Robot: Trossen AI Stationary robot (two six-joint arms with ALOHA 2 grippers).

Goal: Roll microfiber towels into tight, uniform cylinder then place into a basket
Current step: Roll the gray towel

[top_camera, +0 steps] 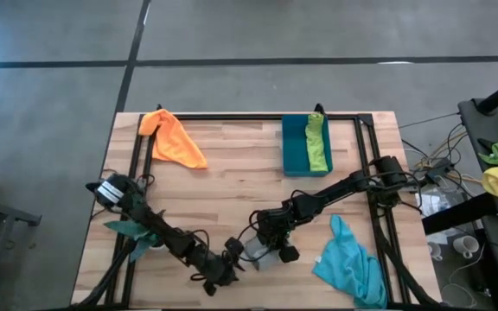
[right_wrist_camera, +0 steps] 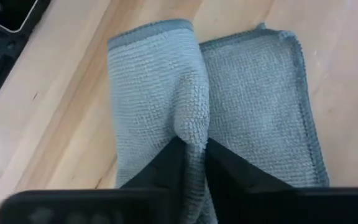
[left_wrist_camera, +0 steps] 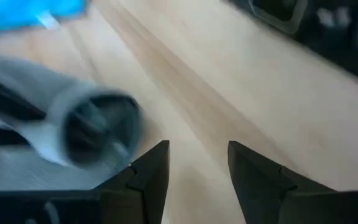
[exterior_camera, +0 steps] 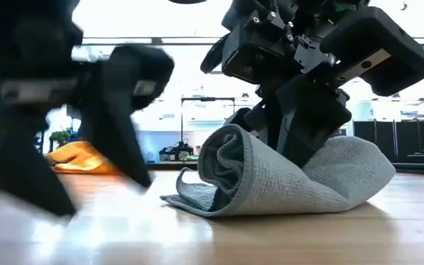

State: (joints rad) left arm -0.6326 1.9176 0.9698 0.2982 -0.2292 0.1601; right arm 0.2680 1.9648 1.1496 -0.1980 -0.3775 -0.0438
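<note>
Right pincer point(right_wrist_camera: 194, 152) pinching grey towel point(right_wrist_camera: 166, 93) fold so we keep roll tight; left pincer point(left_wrist_camera: 197, 174) open beside towel.

Lighting's pretty even from overhead in the high view, with soft, faint shadows on the bench point(top_camera: 232, 164). The low view is heavily backlit: the windows behind blow out to white, so the arms read as near-black silhouettes, and the left tool point(exterior_camera: 116, 110) is smeared and out of focus up close. The left wrist view is blurred beyond the fingers, while the right wrist view stays crisp on the grey towel point(right_wrist_camera: 241, 106).
</note>
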